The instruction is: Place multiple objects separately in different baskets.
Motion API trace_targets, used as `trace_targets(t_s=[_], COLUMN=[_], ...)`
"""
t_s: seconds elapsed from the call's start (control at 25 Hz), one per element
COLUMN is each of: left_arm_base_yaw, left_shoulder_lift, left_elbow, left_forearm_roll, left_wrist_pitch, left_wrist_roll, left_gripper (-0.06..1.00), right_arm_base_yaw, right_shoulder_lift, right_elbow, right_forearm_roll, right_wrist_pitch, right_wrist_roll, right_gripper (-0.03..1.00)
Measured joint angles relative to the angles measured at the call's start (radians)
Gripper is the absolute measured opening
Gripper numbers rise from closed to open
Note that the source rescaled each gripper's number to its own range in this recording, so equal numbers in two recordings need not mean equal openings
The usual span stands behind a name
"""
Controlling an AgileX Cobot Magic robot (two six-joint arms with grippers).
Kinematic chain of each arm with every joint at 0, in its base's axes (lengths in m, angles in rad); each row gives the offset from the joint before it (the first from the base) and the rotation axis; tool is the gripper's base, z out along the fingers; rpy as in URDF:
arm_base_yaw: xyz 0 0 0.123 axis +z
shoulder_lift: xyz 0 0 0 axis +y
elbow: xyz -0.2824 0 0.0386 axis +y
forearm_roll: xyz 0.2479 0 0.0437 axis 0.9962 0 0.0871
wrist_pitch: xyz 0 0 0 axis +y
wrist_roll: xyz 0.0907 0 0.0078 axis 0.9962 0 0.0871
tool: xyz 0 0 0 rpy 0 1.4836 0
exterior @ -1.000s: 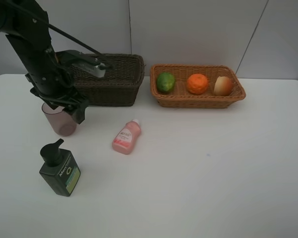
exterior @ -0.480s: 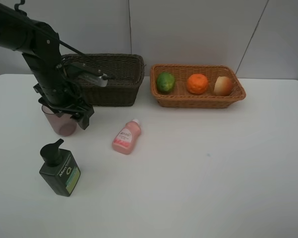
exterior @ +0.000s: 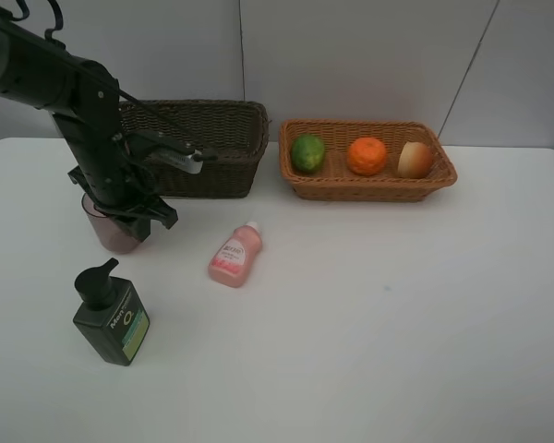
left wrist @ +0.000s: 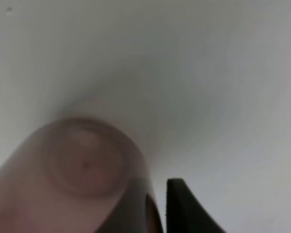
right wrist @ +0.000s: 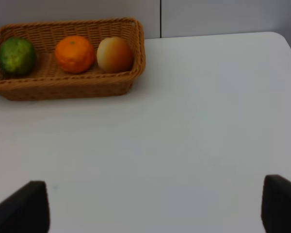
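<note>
Mauve cup [exterior: 108,236] stood upright on counter [exterior: 397,305], its wall pinched by left gripper [exterior: 131,218], jaws pressed nearly together. Pink bottle [exterior: 234,257] and pump bottle [exterior: 111,314] lay near that gripper. Right gripper [right wrist: 157,200] was spread wide, holding nothing, well apart from light basket [right wrist: 63,87].

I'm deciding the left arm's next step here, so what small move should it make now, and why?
Probably lift straight up a little. The left hand looks shut on the rim of the mauve cup, which stands on the table, and the dark wicker basket right behind it has a wall to clear.
</note>
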Motion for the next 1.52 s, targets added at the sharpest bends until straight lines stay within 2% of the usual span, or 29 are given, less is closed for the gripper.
trace_targets(t_s=[0.04,0.76,0.92,1.08,1.32,1.52], left_arm_base_yaw=[0.000,0.000,0.000,0.000,0.000,0.011], left_shoulder_lift=[0.000,0.000,-0.004,-0.042,-0.053,-0.047], left_elbow=[0.000,0.000,-0.027,-0.115,-0.343,-0.547], left_forearm_roll=[-0.001,-0.001,0.000,0.000,-0.004,-0.004], left_wrist_pitch=[-0.003,-0.008,0.032,0.143,0.347,0.375], left_wrist_roll=[0.000,0.000,-0.002,-0.061,-0.160,-0.204], left_gripper=[0.00,0.00,0.00,0.00,0.00,0.00], right_arm_base_yaw=[0.000,0.000,0.000,0.000,0.000,0.000], right_shoulder_lift=[0.000,0.000,0.000,0.000,0.000,0.000], right_elbow=[0.000,0.000,0.000,0.000,0.000,0.000], right_forearm_roll=[0.000,0.000,0.000,0.000,0.000,0.000], right_wrist_pitch=[0.000,0.000,0.000,-0.001,-0.001,-0.001], right_wrist_roll=[0.000,0.000,0.000,0.000,0.000,0.000], right_gripper=[0.84,0.84,0.84,0.84,0.84,0.84])
